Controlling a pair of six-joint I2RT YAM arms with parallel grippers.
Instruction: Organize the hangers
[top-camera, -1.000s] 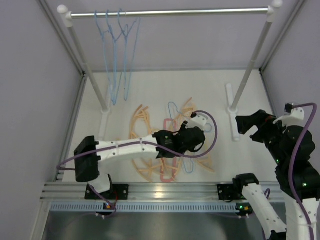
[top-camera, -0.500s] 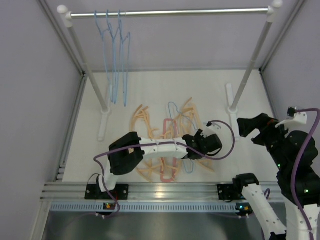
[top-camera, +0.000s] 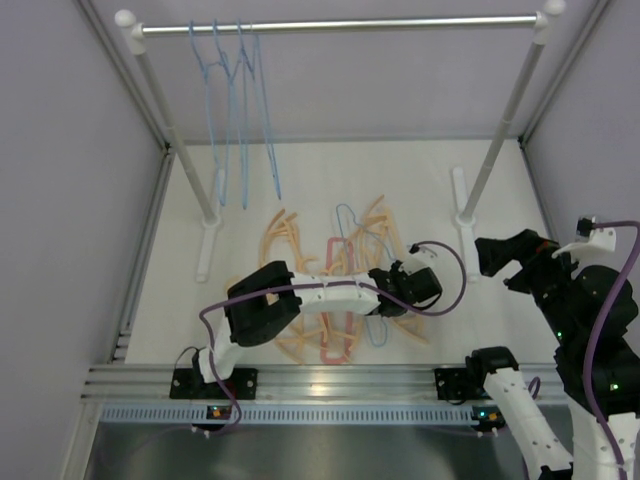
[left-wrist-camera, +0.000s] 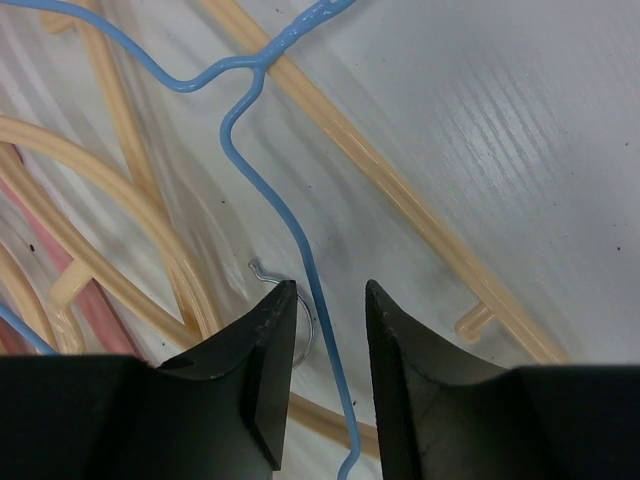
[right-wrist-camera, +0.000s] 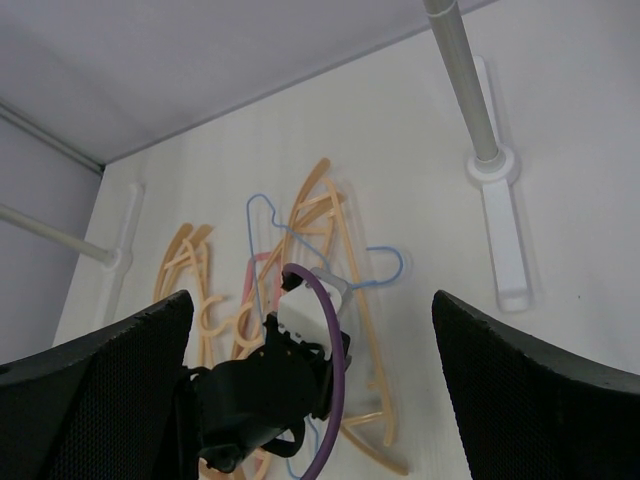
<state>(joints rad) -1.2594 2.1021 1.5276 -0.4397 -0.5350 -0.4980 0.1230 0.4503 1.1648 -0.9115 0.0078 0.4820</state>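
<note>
Straddling blue hanger (left-wrist-camera: 262, 68), left hand (left-wrist-camera: 330, 300) low, fingers (left-wrist-camera: 255, 370) parted

Your top view looks down from behind the arms; the left wrist camera hugs the hangers (left-wrist-camera: 400, 210), and the right wrist camera overlooks them from afar.

Three thin blue wire hangers (top-camera: 235, 110) hang by their hooks near the left end of the rail (top-camera: 400, 22), one tilted out to the right of the others. The rest lie flat in a tangled heap on the counter (top-camera: 300, 180). Several thicker peach hangers (left-wrist-camera: 400, 200) cross one another, a pink-red hanger (top-camera: 336, 353) lies among them, and one loose blue hanger (left-wrist-camera: 298, 240) is draped over the peach ones.
</note>
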